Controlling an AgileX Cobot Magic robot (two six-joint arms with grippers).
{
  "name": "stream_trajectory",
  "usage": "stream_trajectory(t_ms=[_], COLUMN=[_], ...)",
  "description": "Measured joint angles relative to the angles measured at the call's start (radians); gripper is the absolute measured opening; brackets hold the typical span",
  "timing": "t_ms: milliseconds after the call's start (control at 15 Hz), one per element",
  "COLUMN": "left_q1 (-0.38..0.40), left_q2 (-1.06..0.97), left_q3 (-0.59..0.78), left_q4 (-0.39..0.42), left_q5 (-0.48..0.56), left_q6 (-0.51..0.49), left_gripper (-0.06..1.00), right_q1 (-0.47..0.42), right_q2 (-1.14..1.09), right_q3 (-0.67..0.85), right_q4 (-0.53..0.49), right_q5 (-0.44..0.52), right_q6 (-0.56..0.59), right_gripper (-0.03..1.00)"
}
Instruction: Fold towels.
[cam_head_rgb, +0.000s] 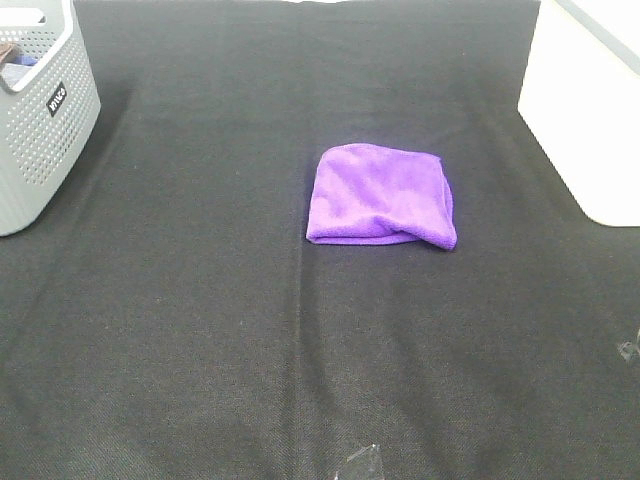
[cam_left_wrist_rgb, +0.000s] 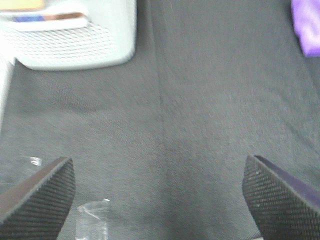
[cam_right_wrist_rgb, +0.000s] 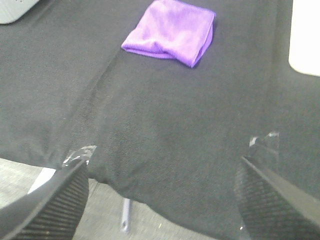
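Note:
A bright purple towel (cam_head_rgb: 382, 195) lies folded into a small, roughly square bundle on the black cloth, a little right of the middle of the table. The right wrist view shows the towel (cam_right_wrist_rgb: 170, 31) well ahead of the right gripper (cam_right_wrist_rgb: 162, 200), whose jaws stand wide apart with nothing between them. Only a purple edge of the towel (cam_left_wrist_rgb: 307, 27) shows in the left wrist view, far from the left gripper (cam_left_wrist_rgb: 160, 200), which is also open and empty. Neither gripper shows in the exterior high view.
A grey perforated basket (cam_head_rgb: 40, 110) stands at the back left, also seen as the basket (cam_left_wrist_rgb: 75, 40) in the left wrist view. A white box (cam_head_rgb: 590, 110) sits at the back right. Clear tape bits (cam_head_rgb: 362, 462) mark the black tablecloth (cam_head_rgb: 200, 320) near the front edge.

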Motion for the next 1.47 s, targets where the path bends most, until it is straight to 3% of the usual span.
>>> stream_trajectory(t_ms=[200, 533, 800, 1133, 1467], left_q1=[0.000, 0.000, 0.000, 0.000, 0.137], left_q2=[-0.164, -0.173, -0.173, -0.173, -0.173], left_q3=[0.001, 0.109, 0.187, 0.199, 0.199], left_q4=[0.006, 0.006, -0.032, -0.038, -0.040], left_q5=[0.058, 0.061, -0.045, -0.074, -0.074], left_q6=[0.000, 0.000, 0.001, 0.002, 0.002], left_gripper=[0.82, 0.81, 0.81, 0.81, 0.81], right_q1=[0.000, 0.000, 0.000, 0.000, 0.000], right_q2=[-0.070, -0.070, -0.070, -0.070, -0.070], right_q3=[0.016, 0.135, 0.213, 0.220, 0.220], right_q4=[-0.003, -0.022, -0.025, -0.030, -0.028], right_q5=[0.002, 0.001, -0.091, -0.107, -0.108], right_q6=[-0.003, -0.019, -0.019, -0.019, -0.019], right_gripper=[0.77, 0.77, 0.77, 0.77, 0.77])
